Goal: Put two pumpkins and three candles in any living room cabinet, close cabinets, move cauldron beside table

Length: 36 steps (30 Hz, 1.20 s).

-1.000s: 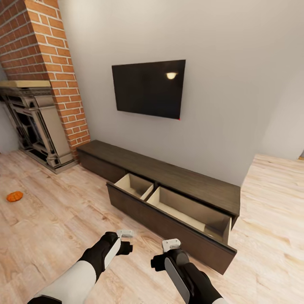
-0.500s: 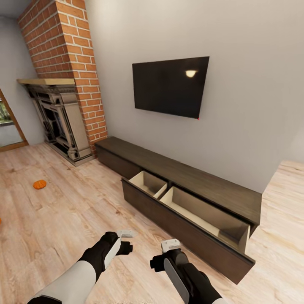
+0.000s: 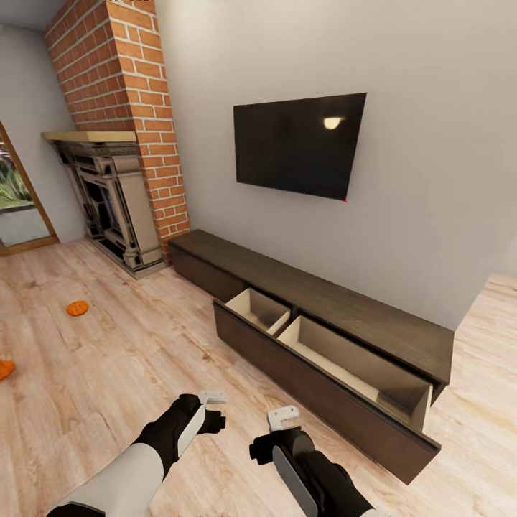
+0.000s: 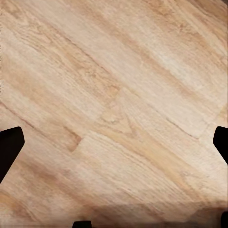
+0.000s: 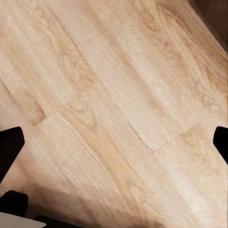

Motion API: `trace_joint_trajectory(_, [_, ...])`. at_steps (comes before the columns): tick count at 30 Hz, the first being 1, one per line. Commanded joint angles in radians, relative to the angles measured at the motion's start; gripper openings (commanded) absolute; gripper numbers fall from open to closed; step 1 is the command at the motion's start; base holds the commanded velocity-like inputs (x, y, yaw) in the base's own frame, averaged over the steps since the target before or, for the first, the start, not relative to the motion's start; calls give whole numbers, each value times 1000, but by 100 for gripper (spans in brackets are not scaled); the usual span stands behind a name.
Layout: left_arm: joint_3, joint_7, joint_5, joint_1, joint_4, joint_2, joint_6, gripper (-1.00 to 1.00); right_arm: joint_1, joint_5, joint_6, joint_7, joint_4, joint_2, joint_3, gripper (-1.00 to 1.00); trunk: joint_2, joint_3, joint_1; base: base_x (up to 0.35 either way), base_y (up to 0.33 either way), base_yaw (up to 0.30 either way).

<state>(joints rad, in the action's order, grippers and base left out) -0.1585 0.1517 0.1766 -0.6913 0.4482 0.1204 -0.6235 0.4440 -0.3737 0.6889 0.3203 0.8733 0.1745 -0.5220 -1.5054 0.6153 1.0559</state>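
Two grippers sit at the bottom of the head view, the left gripper (image 3: 213, 408) and right gripper (image 3: 276, 429), both spread wide and holding nothing over the plank floor (image 3: 129, 359). Right of centre, the cabinet (image 3: 323, 337) has its drawer (image 3: 345, 366) pulled out, seemingly empty. At the left edge lies one pumpkin (image 3: 4, 369), with another pumpkin (image 3: 77, 308) beyond it. The robot should probably roll left and stop squarely before the nearer one. The TV (image 3: 298, 143) hangs on the far wall.
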Motion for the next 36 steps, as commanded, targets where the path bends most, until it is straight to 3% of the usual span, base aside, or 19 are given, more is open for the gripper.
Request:
trace_joint_trajectory(1, [-7, 8, 11, -1, 1, -1, -4, 100, 1, -10, 0, 9, 1, 0, -2, 100, -1, 1, 0, -85, -11, 198])
trace_joint_trajectory(7, [-6, 8, 11, -1, 1, 0, -4, 100, 0, -10, -3, 10, 1, 0, -4, 100, -1, 1, 0, -28, -4, 256])
trace_joint_trajectory(36, [0, 17, 14, -2, -7, 2, -7, 100, 0, -10, -25, 11, 0, 0, -14, 100, 202, -99, -111, -20, 0, 279])
